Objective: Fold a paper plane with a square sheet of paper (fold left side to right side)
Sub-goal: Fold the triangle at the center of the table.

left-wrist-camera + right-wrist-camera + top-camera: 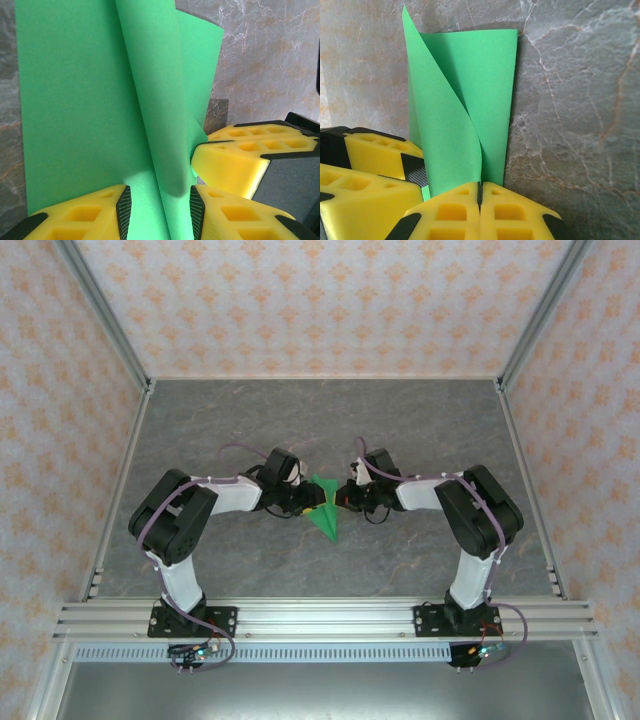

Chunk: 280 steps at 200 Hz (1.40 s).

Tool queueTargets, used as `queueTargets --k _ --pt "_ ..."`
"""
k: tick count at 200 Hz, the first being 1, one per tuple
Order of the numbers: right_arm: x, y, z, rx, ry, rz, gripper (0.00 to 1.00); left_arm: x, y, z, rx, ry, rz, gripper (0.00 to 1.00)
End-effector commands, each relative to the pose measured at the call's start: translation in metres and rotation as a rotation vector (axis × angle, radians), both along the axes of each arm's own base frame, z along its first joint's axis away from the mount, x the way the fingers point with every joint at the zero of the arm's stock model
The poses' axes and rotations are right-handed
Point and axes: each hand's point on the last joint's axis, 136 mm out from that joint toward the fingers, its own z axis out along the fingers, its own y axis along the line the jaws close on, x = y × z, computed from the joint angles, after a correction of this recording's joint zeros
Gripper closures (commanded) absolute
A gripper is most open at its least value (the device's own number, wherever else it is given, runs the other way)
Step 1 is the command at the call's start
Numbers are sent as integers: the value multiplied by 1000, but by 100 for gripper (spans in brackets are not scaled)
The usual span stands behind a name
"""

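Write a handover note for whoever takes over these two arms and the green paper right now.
Left gripper: partly open, jaws astride a raised flap of the green paper, not clamping it.
Right gripper: shut, apparently pinching the paper's edge at its fingertips.
Paper: mid-table, between the two grippers, which face each other closely.
Done: sheet creased to a pointed shape; one flap stands up, curling.
Left: carry the flap across, press it flat, then the remaining folds. No finished plane yet.
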Motion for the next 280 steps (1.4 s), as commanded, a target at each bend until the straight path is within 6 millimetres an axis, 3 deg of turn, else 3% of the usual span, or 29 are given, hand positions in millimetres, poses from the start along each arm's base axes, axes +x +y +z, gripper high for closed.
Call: queueTargets --k 1,93,179,230,280 --pt "7 -2 -2 -33 -20 -5 98 -3 2 -9 45 10 -4 60" --pt "5 -5 0 -54 -27 1 98 -3 3 -10 46 10 -4 60" --pt "-3 -15 -20 -145 21 22 98 -2 1 -2 35 -3 -8 63" --pt "-10 -15 -35 -186 55 42 98 6 -8 30 -24 -65 -23 64" --pt "-11 -14 -38 -199 60 51 98 12 -21 50 -86 -92 -48 77"
